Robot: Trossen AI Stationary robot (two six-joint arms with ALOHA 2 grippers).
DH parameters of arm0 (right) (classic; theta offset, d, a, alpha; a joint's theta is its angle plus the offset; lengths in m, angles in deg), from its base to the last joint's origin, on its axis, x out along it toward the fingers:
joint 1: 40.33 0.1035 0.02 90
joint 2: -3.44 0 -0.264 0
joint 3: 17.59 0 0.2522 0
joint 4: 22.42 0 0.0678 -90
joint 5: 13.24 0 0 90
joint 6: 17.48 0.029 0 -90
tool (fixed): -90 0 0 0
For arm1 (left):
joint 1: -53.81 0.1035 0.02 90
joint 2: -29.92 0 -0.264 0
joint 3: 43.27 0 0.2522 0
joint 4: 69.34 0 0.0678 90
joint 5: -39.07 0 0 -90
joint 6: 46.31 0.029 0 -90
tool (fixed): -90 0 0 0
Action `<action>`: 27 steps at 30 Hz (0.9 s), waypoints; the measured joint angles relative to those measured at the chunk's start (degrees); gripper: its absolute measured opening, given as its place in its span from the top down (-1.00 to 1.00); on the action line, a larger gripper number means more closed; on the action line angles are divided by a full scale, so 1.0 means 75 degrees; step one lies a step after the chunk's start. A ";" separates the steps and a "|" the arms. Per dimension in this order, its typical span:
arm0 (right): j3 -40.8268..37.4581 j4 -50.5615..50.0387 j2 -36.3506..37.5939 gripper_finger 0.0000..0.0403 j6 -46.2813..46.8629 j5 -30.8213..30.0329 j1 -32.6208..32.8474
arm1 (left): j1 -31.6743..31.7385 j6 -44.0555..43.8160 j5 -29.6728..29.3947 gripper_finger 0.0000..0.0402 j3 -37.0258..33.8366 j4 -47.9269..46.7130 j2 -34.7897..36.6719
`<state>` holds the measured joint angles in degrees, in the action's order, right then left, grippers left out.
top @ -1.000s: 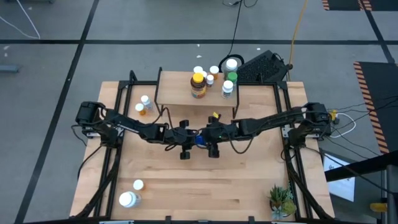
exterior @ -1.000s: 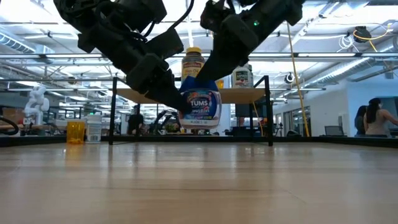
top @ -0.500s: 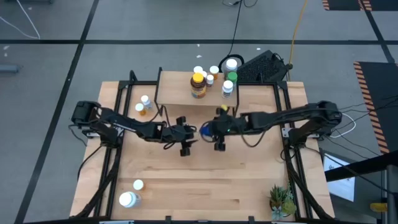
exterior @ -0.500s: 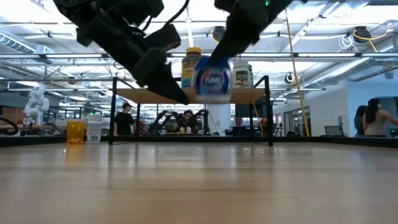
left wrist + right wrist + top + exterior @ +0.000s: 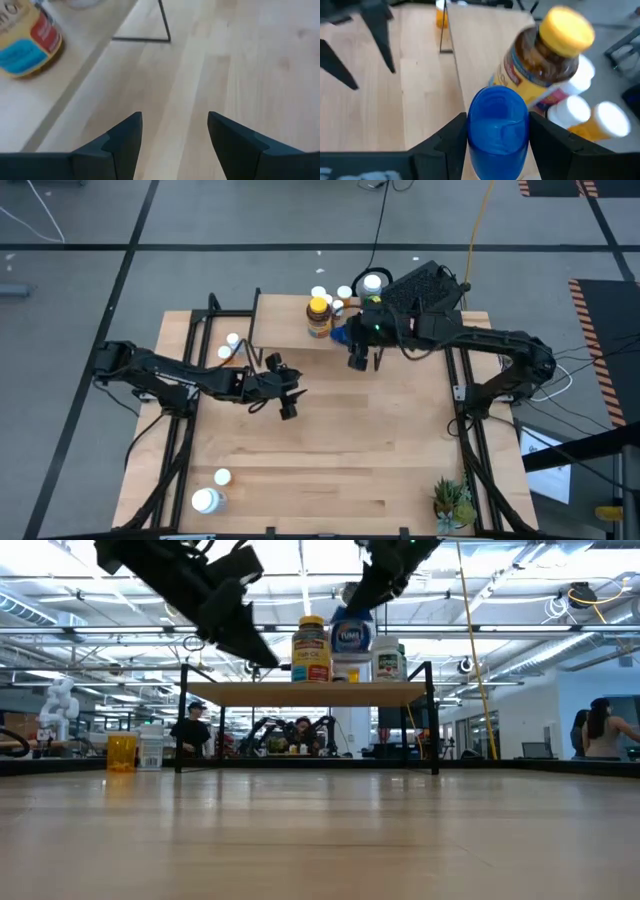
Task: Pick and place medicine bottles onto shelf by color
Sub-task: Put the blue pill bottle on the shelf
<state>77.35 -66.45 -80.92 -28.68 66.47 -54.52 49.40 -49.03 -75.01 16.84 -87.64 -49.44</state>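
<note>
From above, the right tool (image 5: 358, 352) reaches over the near edge of the shelf (image 5: 285, 315) at about 12 o'clock on the worktop (image 5: 330, 460), pinching a blue bottle (image 5: 341, 337) just beside the amber bottle with a yellow lid (image 5: 319, 317); white-capped bottles (image 5: 345, 298) cluster behind at the shelf's far edge, two more bottles (image 5: 229, 347) stand on the worktop at 10 o'clock, and two white-capped ones (image 5: 211, 491) lie near 7 o'clock, with a potted plant (image 5: 451, 502) at 5 o'clock. The left tool (image 5: 283, 391) hovers near the worktop's centre, fingers spread and holding nothing. At table height, the blue bottle (image 5: 349, 638) hangs just above the shelf board (image 5: 310, 692), right of the amber bottle (image 5: 311, 650). The left wrist camera shows its two fingers (image 5: 127, 140) apart over bare wood. The right wrist camera shows its fingers (image 5: 450, 140) clamped either side of the blue cap (image 5: 497, 125), the yellow-lidded bottle (image 5: 545, 65) close beyond.
</note>
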 joint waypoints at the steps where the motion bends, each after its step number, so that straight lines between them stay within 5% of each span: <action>1: -0.0021 -0.0012 -0.0060 0.14 -0.0015 0.0131 -0.0134 | 0.0000 -0.0003 0.0000 -0.14 0.0014 -0.0011 -0.0005; 16: -0.0031 0.0320 -0.0584 0.12 -0.0555 0.1284 -0.1323 | 0.0035 0.0026 0.0000 -0.14 -0.0003 -0.0180 -0.0013; 27: -0.0046 0.0449 -0.0607 -0.15 -0.0671 0.1816 -0.1665 | 0.0038 0.0049 -0.0003 -0.14 -0.0003 -0.0174 -0.0013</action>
<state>77.01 -63.08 -85.48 -33.71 80.09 -67.01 49.69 -48.67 -75.03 16.81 -88.95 -49.54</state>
